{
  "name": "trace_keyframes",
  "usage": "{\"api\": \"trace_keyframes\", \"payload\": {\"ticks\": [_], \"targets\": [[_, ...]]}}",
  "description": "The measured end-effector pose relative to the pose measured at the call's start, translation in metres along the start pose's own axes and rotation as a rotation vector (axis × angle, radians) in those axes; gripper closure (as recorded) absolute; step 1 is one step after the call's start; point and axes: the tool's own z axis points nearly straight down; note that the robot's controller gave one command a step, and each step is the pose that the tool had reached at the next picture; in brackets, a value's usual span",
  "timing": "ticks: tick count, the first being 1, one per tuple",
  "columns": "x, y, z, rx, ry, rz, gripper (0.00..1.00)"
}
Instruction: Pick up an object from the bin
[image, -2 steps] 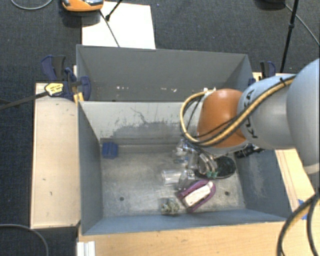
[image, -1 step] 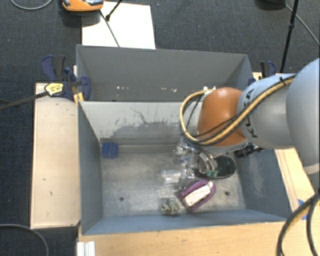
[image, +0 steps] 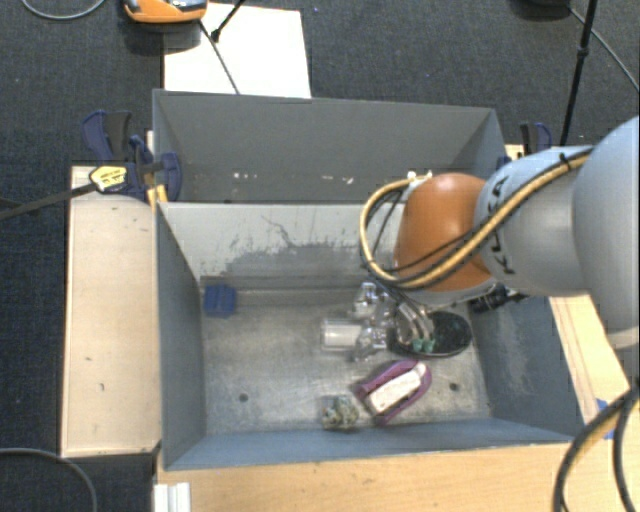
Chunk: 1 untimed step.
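The small clear plastic cylinder (image: 338, 334) just beside the jaws should be straddled squarely before closure; whether they are released cannot be told.

I'm seeing dark grey carpet (image: 400, 50) lying all round the bin (image: 300, 140), with black cables (image: 45, 200) trailing across it at left.

A single camera looks down from above, tilted slightly sideways, on the grey bin (image: 180, 330) at mid-frame, the arm (image: 580, 230) at right.
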Motion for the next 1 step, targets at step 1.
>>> {"api": "trace_keyframes", "payload": {"ticks": [1], "targets": [[-0.0031, 0.0004, -0.1005, 0.001, 0.005, 0.004, 1.00]]}}
